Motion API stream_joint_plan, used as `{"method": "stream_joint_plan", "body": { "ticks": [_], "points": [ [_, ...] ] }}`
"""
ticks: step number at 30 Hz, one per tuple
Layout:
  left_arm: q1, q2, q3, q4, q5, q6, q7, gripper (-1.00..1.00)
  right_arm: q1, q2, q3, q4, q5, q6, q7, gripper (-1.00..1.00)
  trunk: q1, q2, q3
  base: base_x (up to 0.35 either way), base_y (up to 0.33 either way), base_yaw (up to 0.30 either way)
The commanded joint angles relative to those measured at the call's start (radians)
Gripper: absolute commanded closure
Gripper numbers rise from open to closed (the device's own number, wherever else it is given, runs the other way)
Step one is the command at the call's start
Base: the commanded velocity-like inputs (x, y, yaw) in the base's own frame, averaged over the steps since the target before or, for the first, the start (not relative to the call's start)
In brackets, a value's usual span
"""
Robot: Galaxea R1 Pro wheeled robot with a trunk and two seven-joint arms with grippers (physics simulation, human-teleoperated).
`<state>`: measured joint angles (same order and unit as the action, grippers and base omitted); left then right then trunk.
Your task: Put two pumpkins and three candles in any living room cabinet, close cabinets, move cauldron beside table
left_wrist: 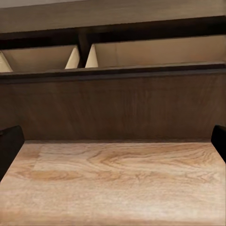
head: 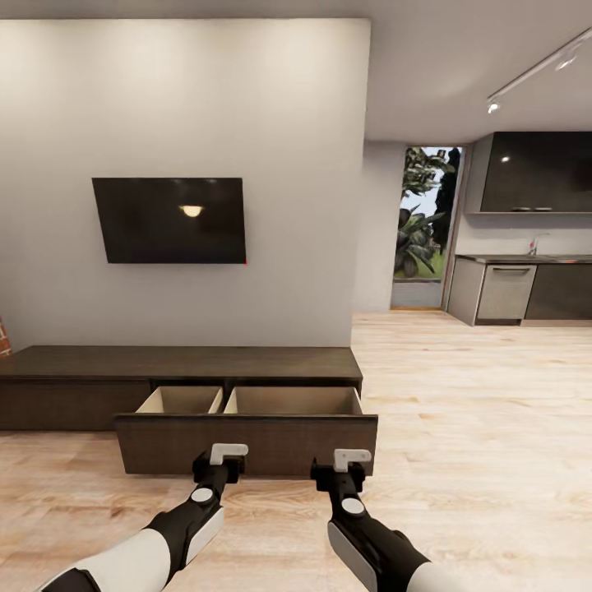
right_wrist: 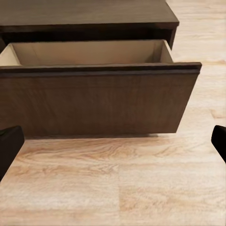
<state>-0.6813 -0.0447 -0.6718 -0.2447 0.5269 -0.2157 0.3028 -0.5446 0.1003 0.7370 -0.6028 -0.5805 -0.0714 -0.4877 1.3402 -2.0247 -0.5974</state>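
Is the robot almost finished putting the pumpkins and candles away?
Not yet. The cabinet has its drawer pulled open, ready for things, but the pale compartments look bare as far as the views reach. The left gripper and right gripper are open and carry nothing. Filling the drawer, closing it and moving the cauldron remain.

3 views facing cabinet [head: 247, 444] drawer

Pale wood floor [head: 493, 427], grey wall [head: 181, 99], wall-mounted black TV [head: 170, 220], window [head: 426, 222], dark kitchen units [head: 534, 288], ceiling track light [head: 534, 70]
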Motion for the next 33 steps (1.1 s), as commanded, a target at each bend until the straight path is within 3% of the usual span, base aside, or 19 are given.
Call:
{"method": "stream_joint_plan", "body": {
  "ticks": [1, 6, 13, 20, 33],
  "points": [
    [-0.001, 0.000, -0.009, 0.001, 0.007, -0.004, 0.005, -1.00, -0.002, -0.001, 0.008, 0.001, -0.011, -0.008, -0.006, -1.00, 0.000, -0.001, -0.001, 0.000, 0.000, 0.000],
    [0.000, 0.000, -0.015, 0.001, 0.007, -0.005, 0.004, -1.00, -0.002, -0.001, 0.010, 0.010, -0.011, -0.008, -0.006, -1.00, 0.000, -0.001, -0.001, 0.000, 0.000, 0.000],
    [0.000, -0.001, -0.053, 0.001, 0.009, -0.005, 0.003, -1.00, -0.002, -0.003, 0.009, 0.016, -0.013, -0.010, -0.006, -1.00, 0.000, -0.001, -0.001, 0.000, 0.000, 0.000],
    [0.000, 0.000, -0.059, 0.001, 0.009, -0.005, -0.042, -1.00, -0.002, -0.005, 0.008, 0.017, -0.012, -0.011, -0.005, -1.00, 0.000, -0.001, -0.001, 0.000, 0.000, 0.000],
    [0.000, 0.002, -0.060, 0.001, 0.015, -0.007, -0.050, -1.00, -0.002, -0.009, 0.008, 0.021, -0.014, -0.013, -0.003, -1.00, -0.015, 0.027, 0.011, 0.000, 0.000, 0.000]
  ]
}}
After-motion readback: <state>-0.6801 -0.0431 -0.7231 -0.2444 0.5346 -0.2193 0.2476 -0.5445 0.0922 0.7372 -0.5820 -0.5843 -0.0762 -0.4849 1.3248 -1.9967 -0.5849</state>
